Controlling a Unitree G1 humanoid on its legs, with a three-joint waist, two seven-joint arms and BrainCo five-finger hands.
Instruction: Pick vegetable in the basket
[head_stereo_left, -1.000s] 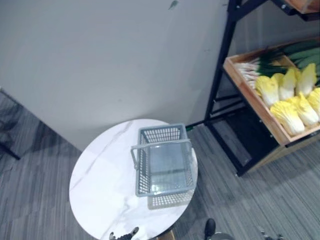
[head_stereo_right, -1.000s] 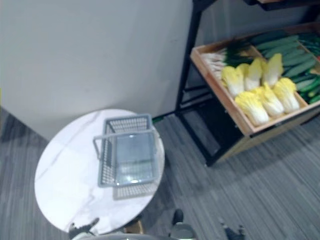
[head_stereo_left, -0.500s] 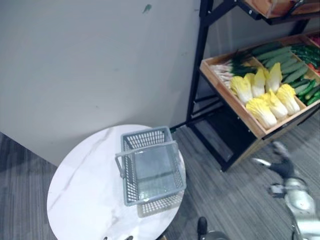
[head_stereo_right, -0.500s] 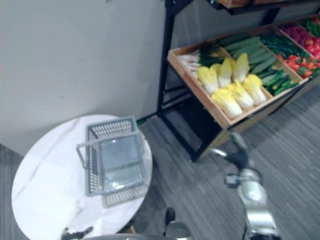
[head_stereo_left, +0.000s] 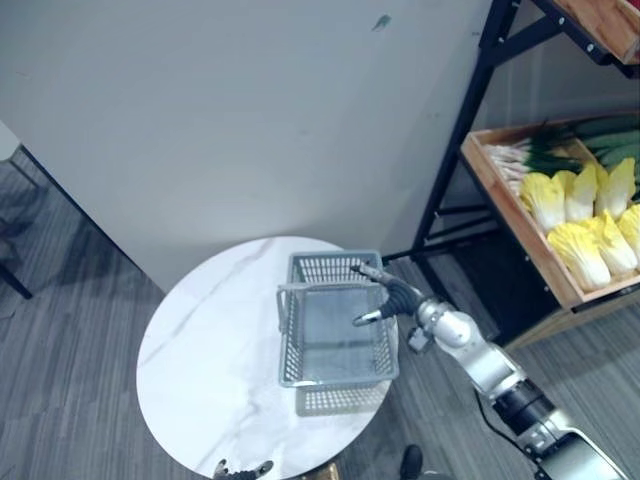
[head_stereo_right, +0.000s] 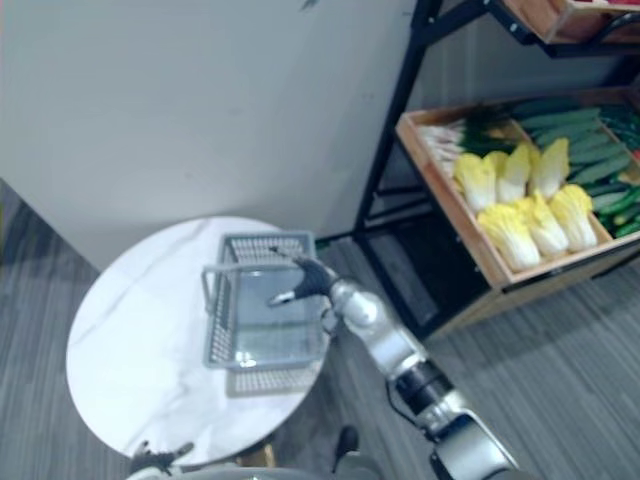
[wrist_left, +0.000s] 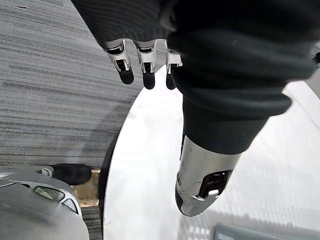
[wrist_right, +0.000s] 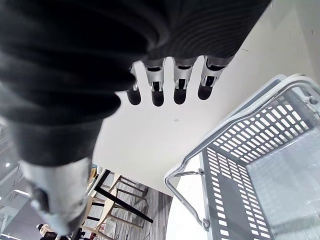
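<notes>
Right hand (head_stereo_left: 393, 294), fingers loosely spread, hovers over the grey basket (head_stereo_left: 290, 340) on the table (head_stereo_left: 200, 345).

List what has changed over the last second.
The right hand, out by the shelf half a second ago, has swung in and now hovers open over the right rim of the basket, holding nothing. The views shifted because the camera moved. Unchanged: the basket sits empty on the round table, the cabbages lie in the shelf crate, the left hand stays open at the table's near edge.
</notes>
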